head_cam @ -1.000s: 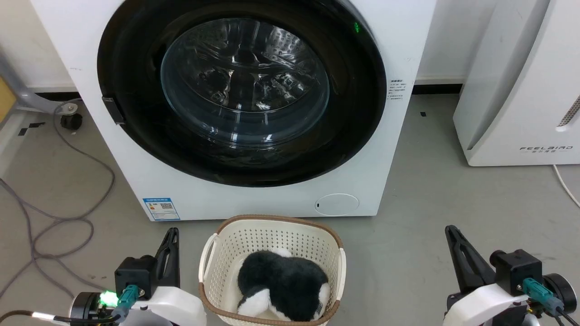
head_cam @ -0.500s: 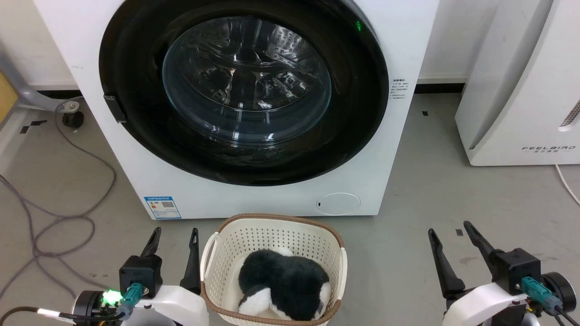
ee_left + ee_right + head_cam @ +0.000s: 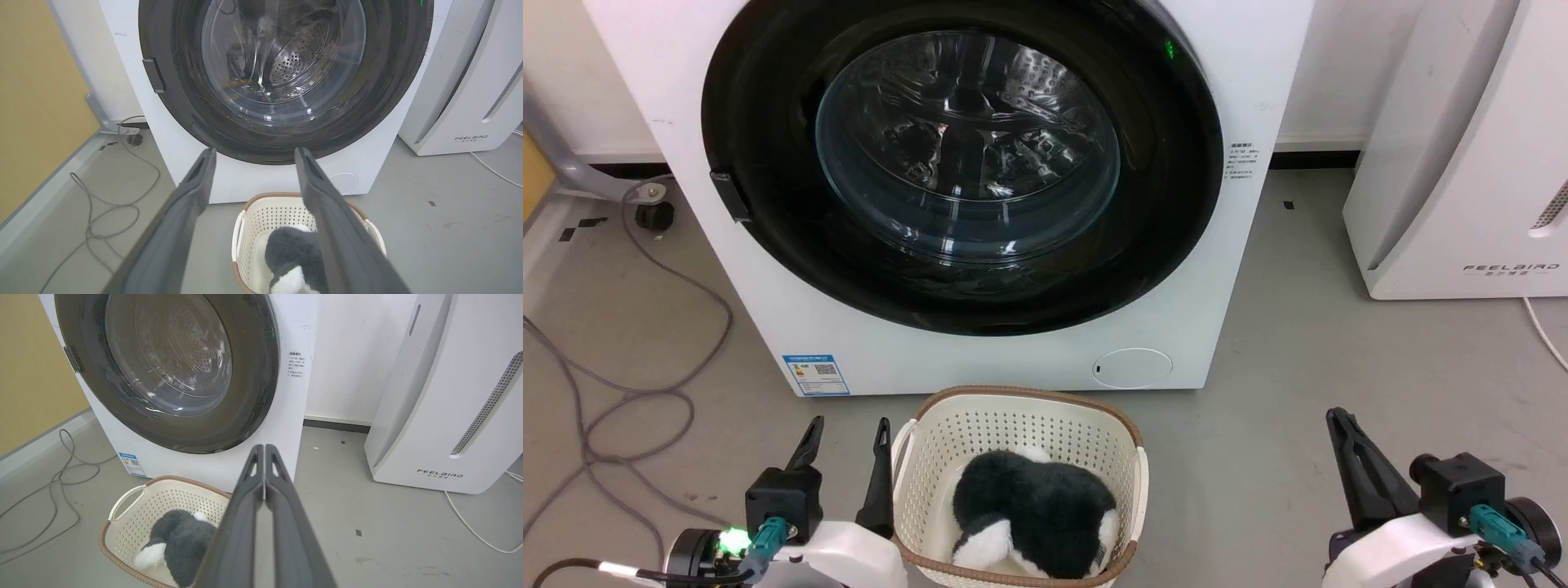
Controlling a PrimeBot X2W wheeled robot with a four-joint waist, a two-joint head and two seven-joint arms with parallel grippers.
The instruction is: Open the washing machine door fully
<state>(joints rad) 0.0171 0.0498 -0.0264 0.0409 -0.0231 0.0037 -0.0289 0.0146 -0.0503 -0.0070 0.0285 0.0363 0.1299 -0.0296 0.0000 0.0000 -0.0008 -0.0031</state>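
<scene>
The grey floor has loose cables at left, a white FEELBIRD appliance at right and a basket with a plush toy in front. The washing machine is cut off at the top. The washing machine door — glossy black ring, bulging glass — sits closed on its front. The left gripper is spread, the right gripper pressed together, empty — both apart from it.

Grey floor, washing machine, cream basket just before it, white appliance right, loose cables left
</scene>
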